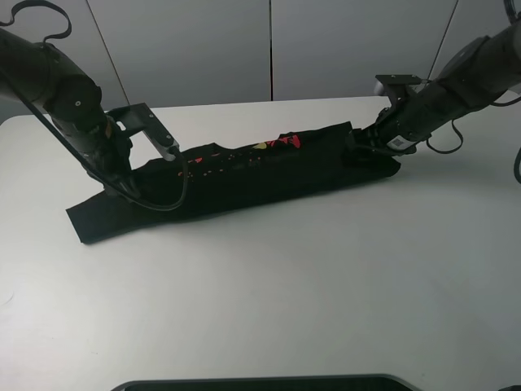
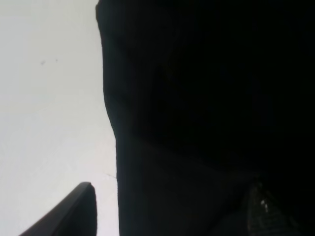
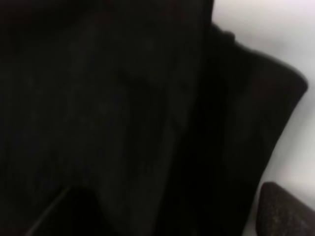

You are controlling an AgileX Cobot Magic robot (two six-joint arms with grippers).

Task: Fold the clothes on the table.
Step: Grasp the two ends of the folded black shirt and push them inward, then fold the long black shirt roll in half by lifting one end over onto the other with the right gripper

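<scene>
- One black T-shirt [image 1: 260, 175], gathered into a long narrow band, lies slantwise across the far half of the table [image 1: 285, 285]. Its left end sits nearer the front edge and its right end farther back.
- Several printed characters [image 1: 285, 142], red with a spot of yellow, show along the upper fold of the band. They are crumpled and cannot be read.
- One left gripper [image 1: 122, 175], pressed down at the left part of the shirt, a little in from the flat, squared-off end.
  - In the left wrist view this gripper [image 2: 172, 187] has its jaws spread wide. One finger [image 2: 74, 211] stands over bare white tabletop just beside the cloth's edge, the other [image 2: 268, 211] over the black fabric.
  - The cloth lies under the gap, with no pinch on it visible.
- One right gripper [image 1: 358, 147], low at the right end of the shirt, where the fabric bunches.
  - In the right wrist view this gripper [image 3: 165, 187] is likewise spread wide. One finger [image 3: 288, 211] is by the cloth's rounded edge near the white surface, and the other [image 3: 49, 211] is only dimly seen against the black fabric.
  - Nothing is clamped between them.
- One white table with rounded corners, far wider than the shirt.
- One row of grey wall panels [image 1: 269, 49], behind the table.
- One dark curved object [image 1: 260, 381], at the near edge of the high view, kind not discernible.
</scene>
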